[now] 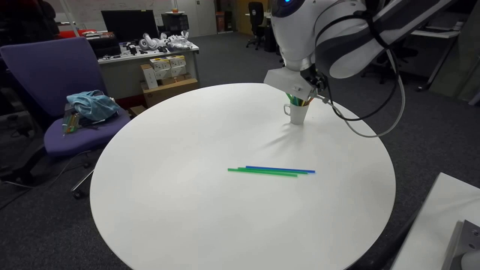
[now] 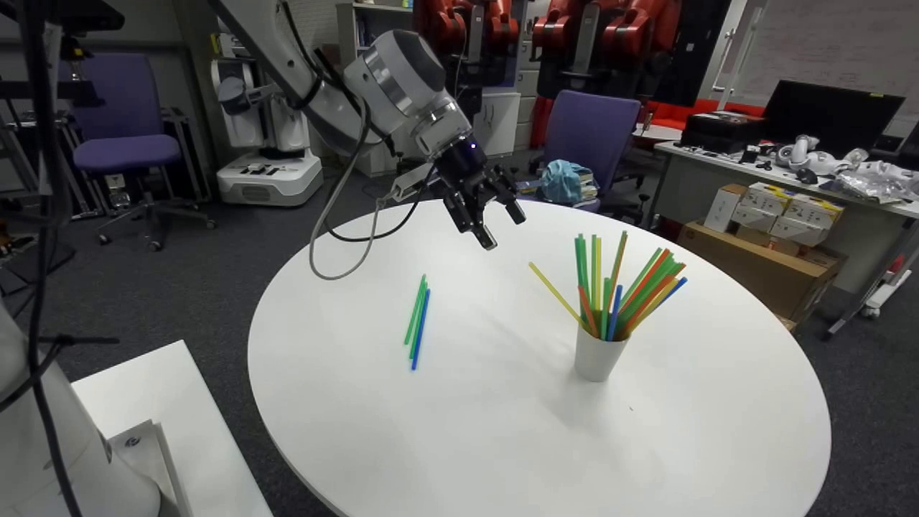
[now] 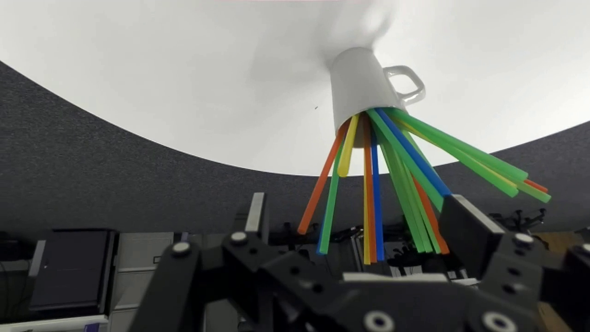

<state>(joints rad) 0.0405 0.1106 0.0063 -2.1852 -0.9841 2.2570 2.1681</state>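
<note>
A white mug (image 1: 298, 115) stands upright on the round table, packed with coloured straws (image 2: 617, 312). My gripper (image 2: 502, 227) is open in the air above the table, its jaws wide apart and holding nothing. An exterior view shows it apart from the mug and pointing down toward that side. In the wrist view the mug (image 3: 359, 83) appears inverted, with several straw ends in line with the gap of the gripper (image 3: 358, 200); one finger covers part of a blue straw. Two green straws (image 1: 262, 173) and a blue straw (image 1: 280, 168) lie side by side on the table.
The round white table (image 1: 168, 195) has a purple chair (image 1: 60, 78) beside it. Loose cables (image 1: 399, 108) hang in a loop from the arm. A white stand (image 1: 442, 225) supports the robot base. Beyond are a cluttered desk and cardboard boxes (image 2: 747, 269).
</note>
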